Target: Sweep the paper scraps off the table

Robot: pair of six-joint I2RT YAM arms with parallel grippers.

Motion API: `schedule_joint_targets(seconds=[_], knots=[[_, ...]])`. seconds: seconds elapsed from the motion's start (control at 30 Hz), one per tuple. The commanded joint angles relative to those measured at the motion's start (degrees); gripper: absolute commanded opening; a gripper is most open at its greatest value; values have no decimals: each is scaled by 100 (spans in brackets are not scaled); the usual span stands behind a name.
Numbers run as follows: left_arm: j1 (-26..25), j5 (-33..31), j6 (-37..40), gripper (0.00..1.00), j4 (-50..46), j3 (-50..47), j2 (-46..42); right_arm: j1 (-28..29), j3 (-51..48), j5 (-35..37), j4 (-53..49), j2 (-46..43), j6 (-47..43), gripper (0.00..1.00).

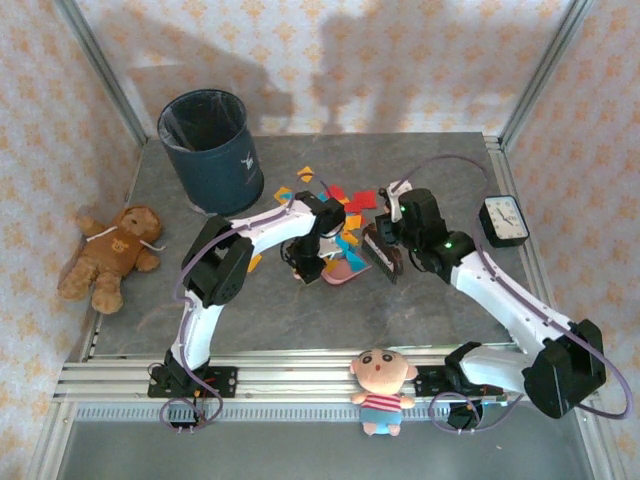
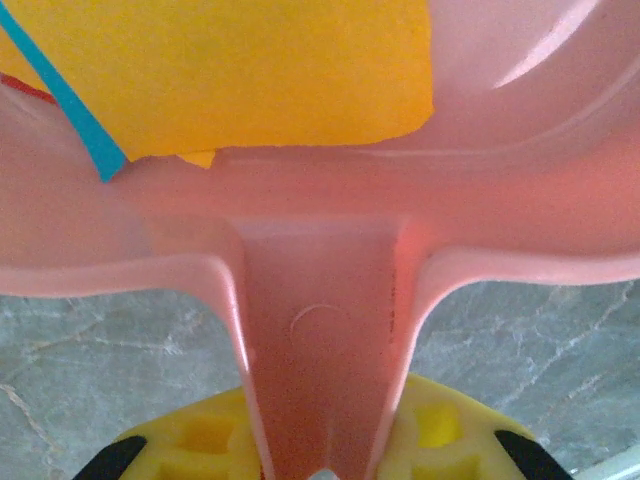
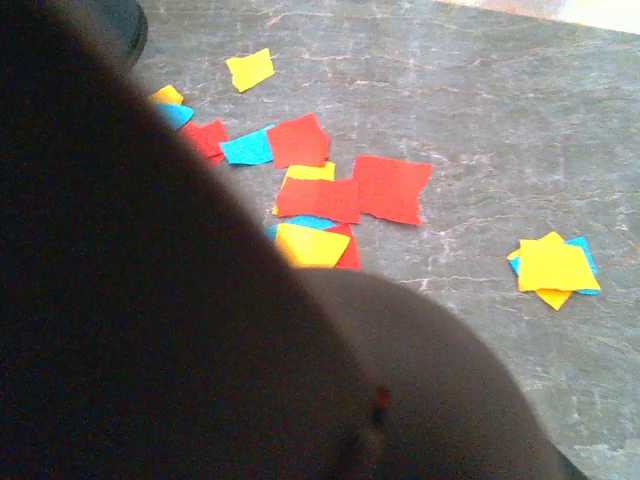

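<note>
Coloured paper scraps (image 1: 340, 195) lie in a loose cluster at the middle of the dark grey table (image 1: 450, 165). My left gripper (image 1: 306, 258) is shut on the handle of a pink dustpan (image 1: 342, 270) resting on the table just in front of the scraps. In the left wrist view the yellow fingers (image 2: 200, 440) clamp the dustpan handle (image 2: 320, 330), and an orange scrap (image 2: 250, 70) with a blue strip lies in the pan. My right gripper (image 1: 393, 232) holds a dark brush (image 1: 380, 255) beside the dustpan. The brush (image 3: 150, 300) hides that gripper's fingers; red, yellow and blue scraps (image 3: 390, 188) lie beyond it.
A dark blue bin (image 1: 210, 150) stands at the back left. A teddy bear (image 1: 110, 255) lies off the table's left edge. A clock (image 1: 503, 220) sits at the right edge, and a doll (image 1: 380, 390) on the front rail. A small yellow-blue pile (image 3: 553, 266) lies apart.
</note>
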Motion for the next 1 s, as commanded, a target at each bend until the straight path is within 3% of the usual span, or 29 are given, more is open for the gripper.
schedule_joint_targets(seconds=[0.0, 0.27, 0.57, 0.97], knots=[[-85, 211, 113, 0, -353, -284, -288, 21, -80, 505, 140, -291, 204, 0], [-72, 8, -121, 0, -44, -636, -583, 22, -169, 632, 948, -182, 308, 0], [-72, 66, -65, 0, 35, -696, -573, 21, 356, -671, 1143, 425, 695, 0], [-4, -70, -149, 0, 135, -679, -702, 21, 411, -1367, 280, 650, 689, 0]])
